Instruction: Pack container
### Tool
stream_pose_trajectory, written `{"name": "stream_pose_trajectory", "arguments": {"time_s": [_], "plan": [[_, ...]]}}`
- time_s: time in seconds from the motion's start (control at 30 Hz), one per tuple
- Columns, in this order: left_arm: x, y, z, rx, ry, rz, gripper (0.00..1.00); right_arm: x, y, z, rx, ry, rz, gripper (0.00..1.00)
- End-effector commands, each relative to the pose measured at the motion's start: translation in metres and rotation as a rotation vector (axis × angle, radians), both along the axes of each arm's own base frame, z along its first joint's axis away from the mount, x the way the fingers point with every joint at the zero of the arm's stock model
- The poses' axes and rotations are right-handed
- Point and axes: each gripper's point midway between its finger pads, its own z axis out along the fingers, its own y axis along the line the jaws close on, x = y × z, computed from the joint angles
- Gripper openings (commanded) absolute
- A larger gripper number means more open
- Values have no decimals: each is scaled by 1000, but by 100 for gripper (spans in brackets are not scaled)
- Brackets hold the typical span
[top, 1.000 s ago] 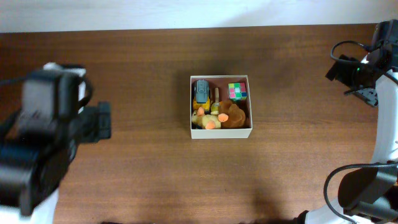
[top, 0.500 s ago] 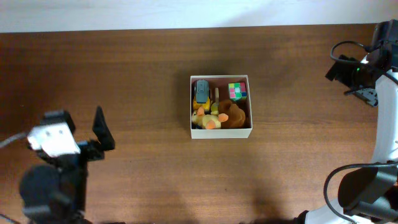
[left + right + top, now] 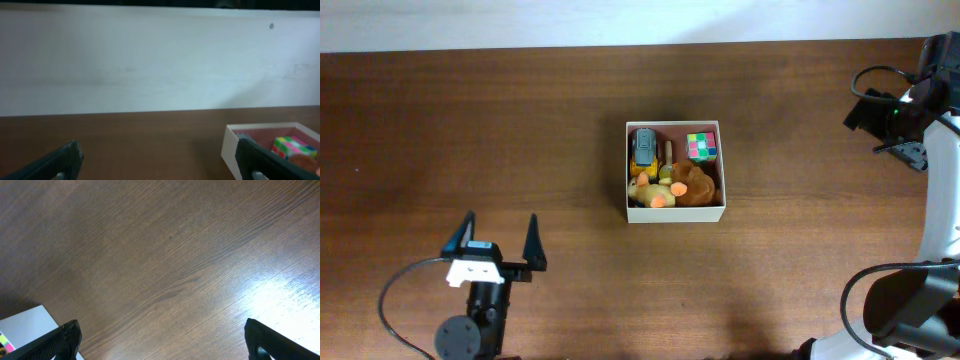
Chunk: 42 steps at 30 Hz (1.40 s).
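The container (image 3: 675,213) is a square white-walled box at the table's middle. It holds a toy car (image 3: 643,148), a colour cube (image 3: 701,147), a brown plush (image 3: 696,186) and a yellow plush with orange parts (image 3: 654,192). My left gripper (image 3: 500,243) is open and empty, well above the table at the front left, well apart from the box. In the left wrist view (image 3: 160,165) the box wall (image 3: 230,149) and the cube (image 3: 295,147) show at the right. My right gripper (image 3: 868,112) is open and empty at the far right; in its wrist view (image 3: 162,345) it hangs over bare wood.
The brown wooden table (image 3: 520,120) ends at a white wall (image 3: 150,65) at the back. A corner of the box (image 3: 25,325) shows at the lower left of the right wrist view. The right arm's base and cables (image 3: 900,300) fill the right edge.
My left arm has swung from high at the left edge down to above the table's front left, its open fingers now facing the back wall. The right arm and the box have not moved.
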Motion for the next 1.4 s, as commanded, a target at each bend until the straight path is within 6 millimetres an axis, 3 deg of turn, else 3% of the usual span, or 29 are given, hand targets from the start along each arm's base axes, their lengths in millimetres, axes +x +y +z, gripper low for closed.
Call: {"name": "stream_pose_trajectory", "arguments": {"time_s": [0.0, 0.27, 1.23, 1.37], "plan": [[-3, -4, -10, 20, -18, -24, 100, 0, 0, 0, 5, -4, -11, 99], [-4, -3, -58, -1, 175, -20, 100, 0, 0, 0, 5, -4, -11, 99], [-4, -4, -57, -1, 173, -24, 100, 0, 0, 0, 5, -4, -11, 99], [-4, -4, -57, -1, 173, -23, 100, 1, 15, 13, -5, -34, 24, 99]]}}
